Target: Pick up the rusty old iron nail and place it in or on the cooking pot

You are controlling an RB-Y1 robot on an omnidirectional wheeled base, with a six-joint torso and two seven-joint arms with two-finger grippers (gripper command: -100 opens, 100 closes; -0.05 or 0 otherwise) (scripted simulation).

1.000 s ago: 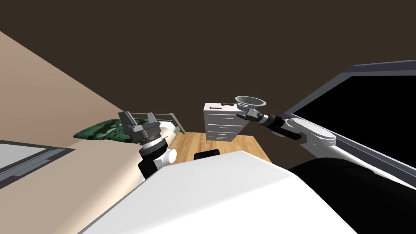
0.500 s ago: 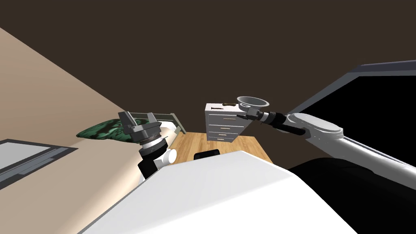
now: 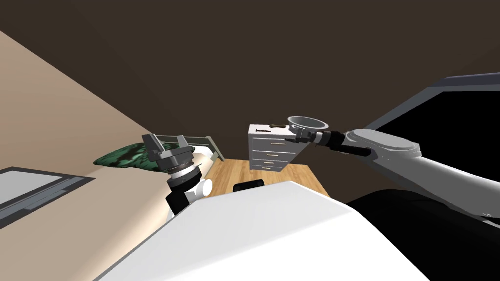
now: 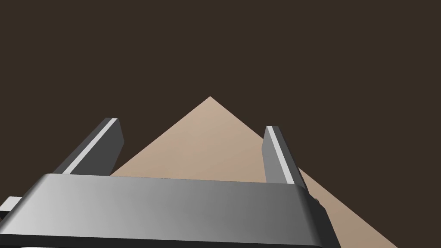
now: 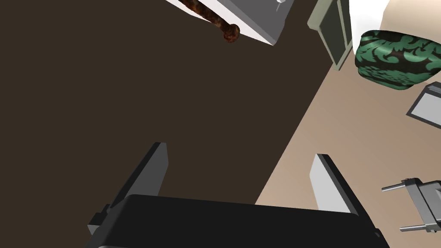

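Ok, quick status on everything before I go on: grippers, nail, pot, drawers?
Left gripper: open, holding nothing, raised.
Right gripper: open, holding nothing, near the pot.
Nail: lying on the dresser top, not gripped.
Pot: upright on the dresser top.
Dresser drawers: all shut.

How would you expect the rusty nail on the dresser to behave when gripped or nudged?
The nail looks like a thin straight rod, so probably stiff. Its mottled, bumpy rust suggests a rough surface, unlikely to slip in the jaws. Round and slim on the flat dresser top, it may roll if nudged.
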